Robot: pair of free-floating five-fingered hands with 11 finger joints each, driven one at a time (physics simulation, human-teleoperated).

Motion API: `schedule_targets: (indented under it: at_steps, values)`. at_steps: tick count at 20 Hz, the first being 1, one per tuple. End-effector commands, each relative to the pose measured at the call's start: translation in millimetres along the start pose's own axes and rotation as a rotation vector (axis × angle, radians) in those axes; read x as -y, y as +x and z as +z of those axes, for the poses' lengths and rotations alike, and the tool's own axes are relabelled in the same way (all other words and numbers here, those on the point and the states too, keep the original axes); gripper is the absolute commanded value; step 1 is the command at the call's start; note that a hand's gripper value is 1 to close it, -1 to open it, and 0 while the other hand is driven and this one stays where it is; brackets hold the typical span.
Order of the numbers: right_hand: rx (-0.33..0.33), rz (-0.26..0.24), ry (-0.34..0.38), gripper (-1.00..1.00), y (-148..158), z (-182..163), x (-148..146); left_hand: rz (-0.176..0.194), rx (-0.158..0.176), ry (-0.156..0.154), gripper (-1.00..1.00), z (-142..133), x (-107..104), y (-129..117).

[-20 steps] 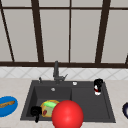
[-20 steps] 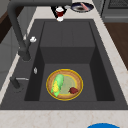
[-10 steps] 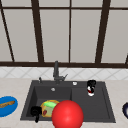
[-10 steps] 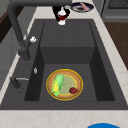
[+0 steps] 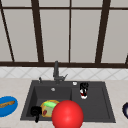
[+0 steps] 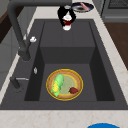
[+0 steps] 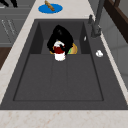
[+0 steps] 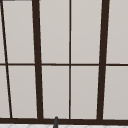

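The cup (image 5: pixel 83 94) is small, white with a dark red band, and stands or hangs upright over the drainboard half of the sink (image 5: pixel 100 110), right of the basin. The right hand (image 5: pixel 84 87) comes down on it from above with fingers curled round its upper part; in the right side view the hand (image 7: pixel 60 37) wraps over the top and sides of the cup (image 7: pixel 59 51), and in the left side view the same hand (image 6: pixel 66 13) is behind and around the cup (image 6: pixel 66 23), with its white top, red band and white base in sight. Whether the base touches the drainboard, I cannot tell.

By its look the cup is light, stiff and smooth, so likely slippery and liable to break if dropped on the hard sink. A hold round the body just below the rim, as here, seems sound; pinching the rim alone would let it swing.

In the basin lies a plate (image 6: pixel 78 77) with a green cob (image 6: pixel 57 85) and a small red piece (image 6: pixel 73 90). The left hand (image 5: pixel 35 111) hovers at the sink's front left edge, fingers curled, holding nothing. A red ball (image 5: pixel 67 114) sits in the foreground, a blue plate (image 5: pixel 11 110) on the counter at left, the tap (image 5: pixel 56 71) behind the basin.
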Motion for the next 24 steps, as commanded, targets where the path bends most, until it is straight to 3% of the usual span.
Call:
schedule_targets:
  at_steps: [1,11,16,24]
  values:
    - [0.002,-0.003,-0.01,1.0,30,5,-11,0.0,0.0,0.0,0.0,0,0,0]
    - [-0.004,-0.012,-0.031,1.0,109,14,-33,0.0,0.0,0.0,0.0,0,0,0]
    - [0.023,-0.038,-0.011,1.0,146,15,-44,0.0,0.0,0.0,0.0,0,0,0]
    - [0.046,-0.062,-0.052,1.0,203,27,-72,0.0,0.0,0.0,0.0,0,0,0]
